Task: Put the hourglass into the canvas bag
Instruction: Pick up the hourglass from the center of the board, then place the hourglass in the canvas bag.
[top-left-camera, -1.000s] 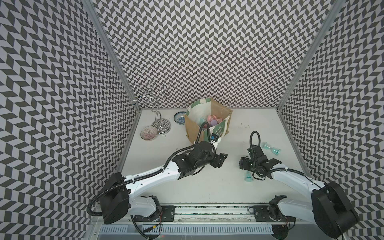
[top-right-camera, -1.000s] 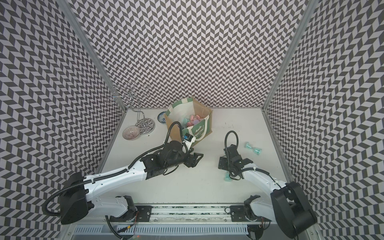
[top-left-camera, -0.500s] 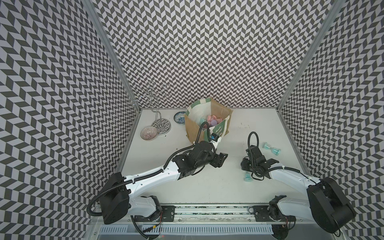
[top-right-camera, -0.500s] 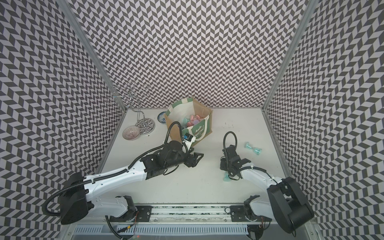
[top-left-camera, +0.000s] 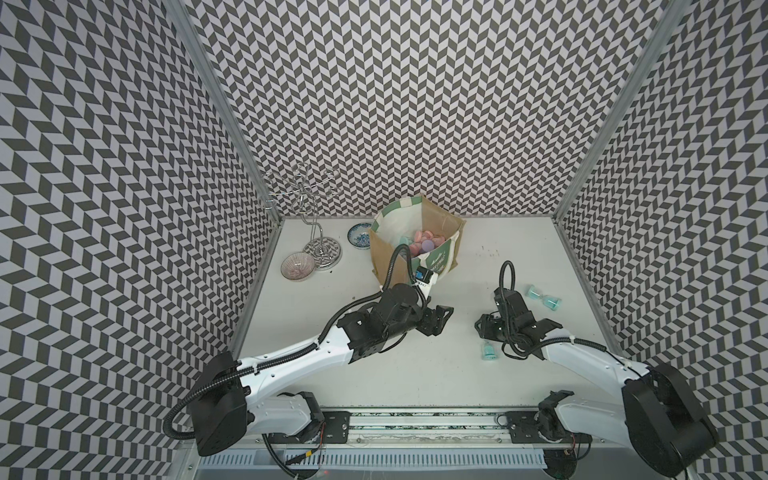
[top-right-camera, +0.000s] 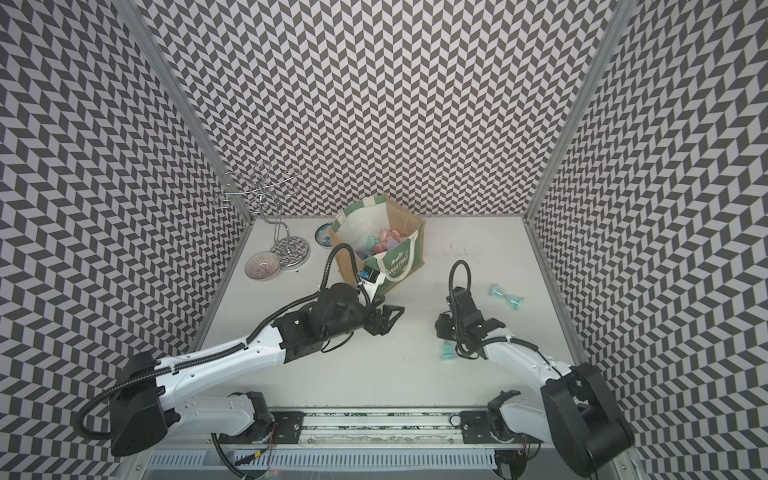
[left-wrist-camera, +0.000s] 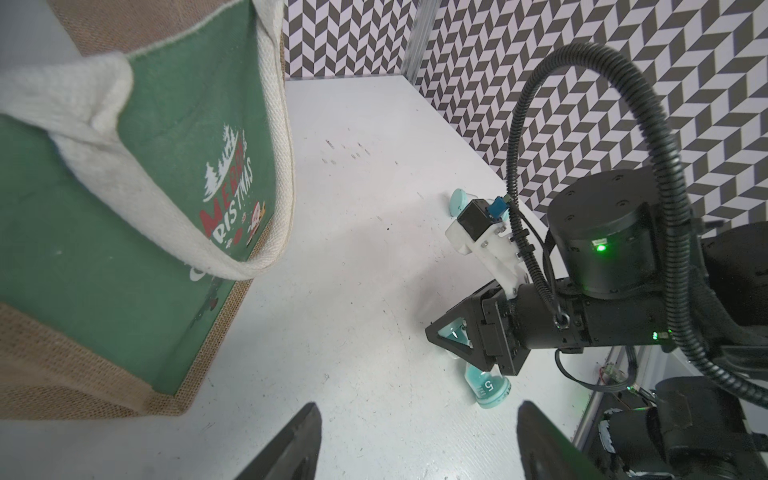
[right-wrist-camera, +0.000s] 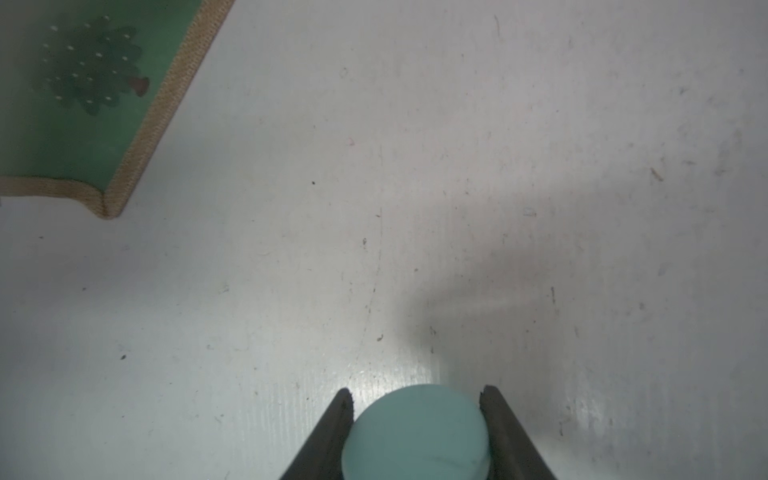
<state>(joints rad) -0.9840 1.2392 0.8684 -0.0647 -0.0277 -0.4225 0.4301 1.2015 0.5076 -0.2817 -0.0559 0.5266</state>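
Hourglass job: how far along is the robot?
Done: coloured items already lie in the canvas bag. In hand: the right gripper is shut on a teal hourglass, away from the bag. To do: carry it in; a second teal hourglass lies loose farther off.

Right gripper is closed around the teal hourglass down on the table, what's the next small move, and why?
Probably lift the right gripper straight up a little. It is shut on the hourglass, which sits low at the table. The canvas bag stands apart, farther back, with its mouth facing up, so the hourglass likely needs height before it can pass over the rim.
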